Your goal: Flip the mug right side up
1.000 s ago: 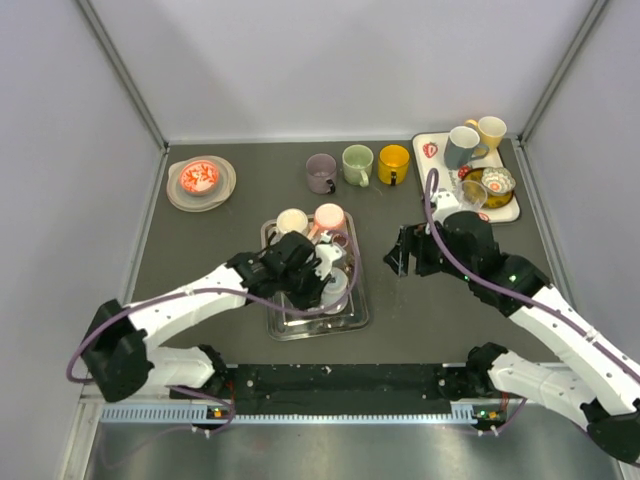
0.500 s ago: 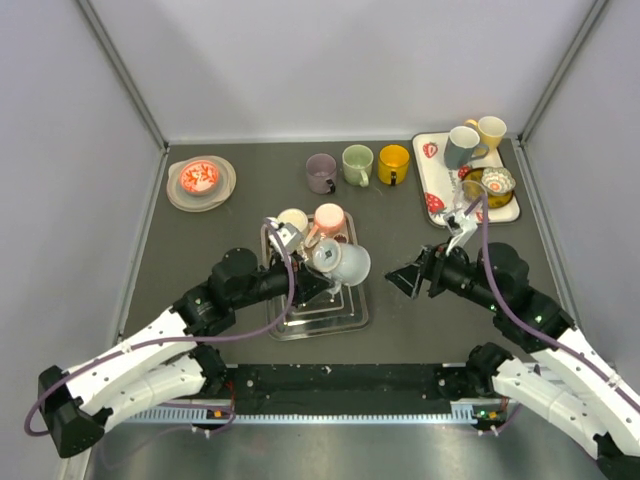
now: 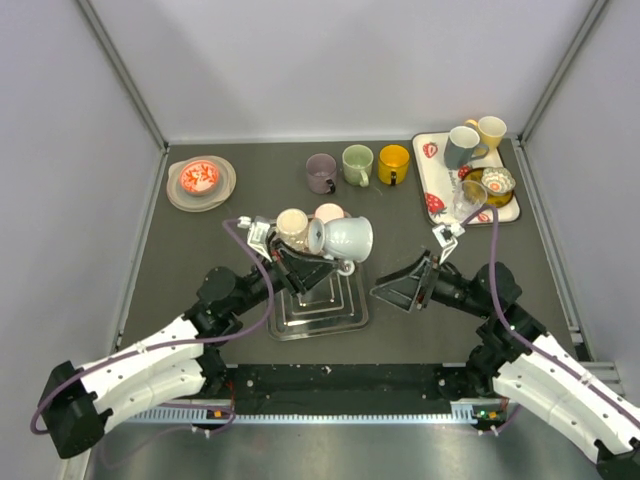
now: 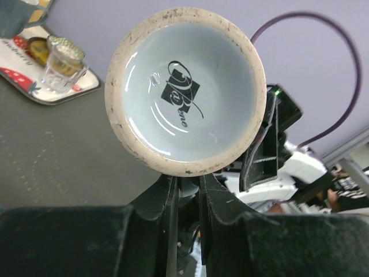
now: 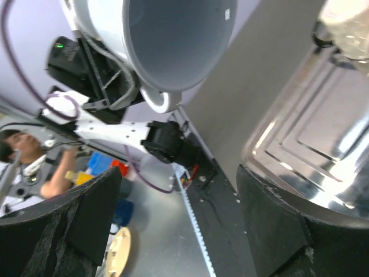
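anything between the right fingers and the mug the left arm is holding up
Nothing visible. The mug, gripped by the left fingers, hangs on its side over the metal tray, mouth toward the open right fingers, only air between.

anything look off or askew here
The grey mug lies on its side in mid-air over the tray, held by the left gripper, mouth toward the open right gripper. Its foot ring looks scuffed, with dark specks. Nothing looks spilled.

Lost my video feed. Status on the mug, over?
Left hand shut on mug, held sideways above metal tray. Right hand open, facing its mouth. Nothing between them.
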Controlling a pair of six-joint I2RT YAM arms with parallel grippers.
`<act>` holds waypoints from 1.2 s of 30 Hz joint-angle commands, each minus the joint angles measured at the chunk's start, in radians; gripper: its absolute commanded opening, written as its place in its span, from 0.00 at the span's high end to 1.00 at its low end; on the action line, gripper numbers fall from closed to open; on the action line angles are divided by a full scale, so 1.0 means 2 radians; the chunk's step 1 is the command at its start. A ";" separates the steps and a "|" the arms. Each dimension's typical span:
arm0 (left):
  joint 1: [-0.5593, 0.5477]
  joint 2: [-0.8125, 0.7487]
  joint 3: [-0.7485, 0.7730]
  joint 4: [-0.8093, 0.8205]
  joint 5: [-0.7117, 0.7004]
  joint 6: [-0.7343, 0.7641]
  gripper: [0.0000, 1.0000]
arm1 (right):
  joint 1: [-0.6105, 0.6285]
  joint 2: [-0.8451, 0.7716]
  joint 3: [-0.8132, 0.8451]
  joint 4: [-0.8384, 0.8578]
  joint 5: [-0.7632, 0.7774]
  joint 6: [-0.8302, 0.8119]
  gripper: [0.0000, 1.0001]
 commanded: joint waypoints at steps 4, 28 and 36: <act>0.000 0.019 -0.014 0.221 -0.009 -0.092 1.00 | 0.005 0.027 -0.035 0.247 -0.037 0.106 0.14; -0.003 0.063 -0.023 0.264 0.022 -0.124 1.00 | 0.006 0.174 0.021 0.385 -0.044 0.153 0.28; -0.005 0.070 -0.024 0.263 0.025 -0.121 1.00 | 0.012 0.198 0.035 0.373 -0.045 0.151 0.41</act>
